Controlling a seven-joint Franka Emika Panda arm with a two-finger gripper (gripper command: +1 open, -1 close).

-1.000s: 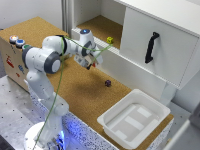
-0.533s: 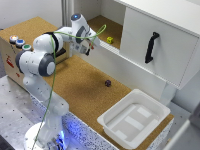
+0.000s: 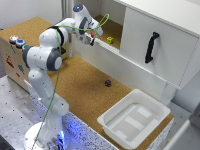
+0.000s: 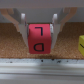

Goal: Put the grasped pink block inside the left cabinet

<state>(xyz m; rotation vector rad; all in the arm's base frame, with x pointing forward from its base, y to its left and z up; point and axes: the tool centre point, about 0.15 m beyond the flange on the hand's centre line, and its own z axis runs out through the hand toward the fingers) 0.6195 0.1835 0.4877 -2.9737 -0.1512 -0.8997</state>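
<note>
In the wrist view the pink block [image 4: 39, 39], a reddish-pink cube with dark letters on its face, sits clamped between my two fingers [image 4: 23, 27], above the white front ledge of the left cabinet. In the exterior view my gripper [image 3: 91, 36] is part open and hangs over the front edge of the left cabinet [image 3: 112, 31], a white-walled bay with a cork floor. The block itself is just a small red spot there.
A yellow cube [image 3: 109, 39] lies on the cabinet floor and shows in the wrist view [image 4: 81, 44]. A dark purple cube [image 3: 107, 83] lies on the cork table. A white tub [image 3: 134, 116] stands at the front right. A white door with a black handle [image 3: 150, 47] is right of the bay.
The arm has moved up and towards the cabinet, carrying the block from over the table to the bay's front edge.
</note>
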